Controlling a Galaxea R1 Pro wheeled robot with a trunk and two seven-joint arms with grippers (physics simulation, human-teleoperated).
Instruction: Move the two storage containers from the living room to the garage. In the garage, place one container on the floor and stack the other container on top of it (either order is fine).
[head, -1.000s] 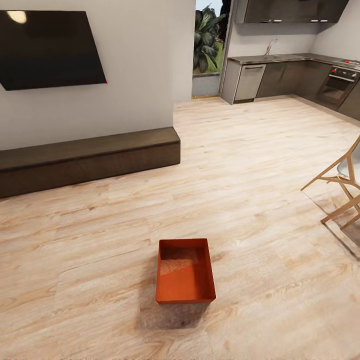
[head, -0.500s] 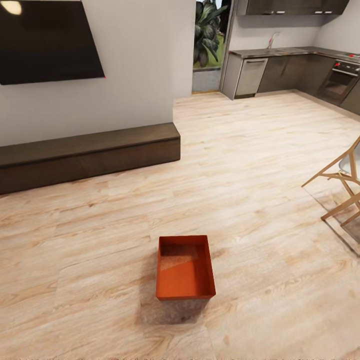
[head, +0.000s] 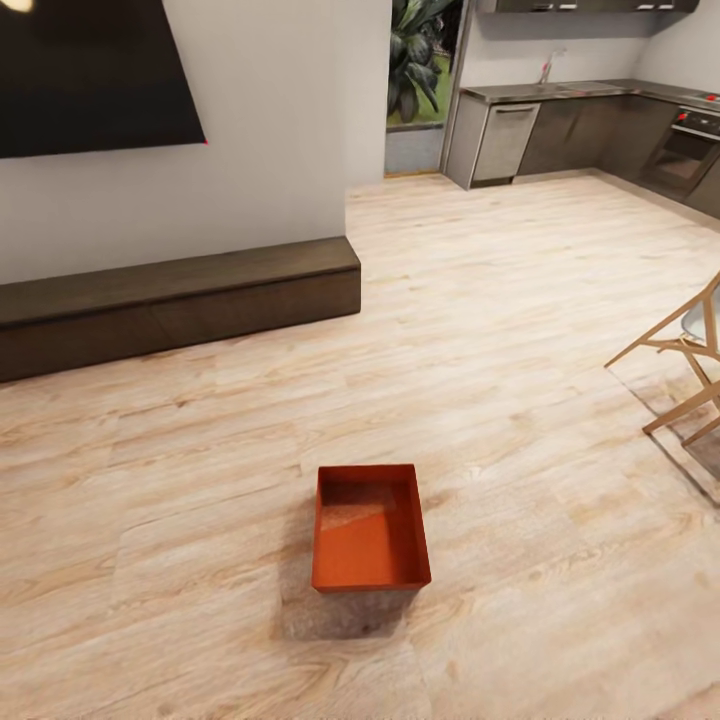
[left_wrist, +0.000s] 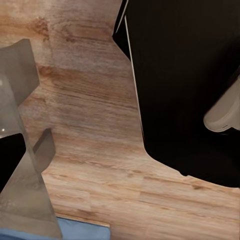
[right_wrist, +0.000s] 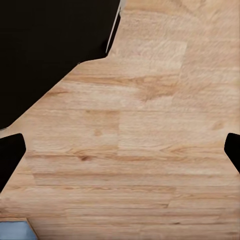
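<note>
Orange-red storage container (head: 370, 530) sits on the light wood floor (head: 520, 330) just ahead, untouched; the approach is in hand; next comes reaching down to grasp it; either gripper's state I cannot tell.

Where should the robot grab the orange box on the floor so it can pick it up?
Probably by a rim of the storage container, coming from above. It sits upright and open-topped on the wood plank floor, so its thin straight walls stick up with free space inside. The near short wall faces the robot, which looks easiest to reach and pinch.
</note>
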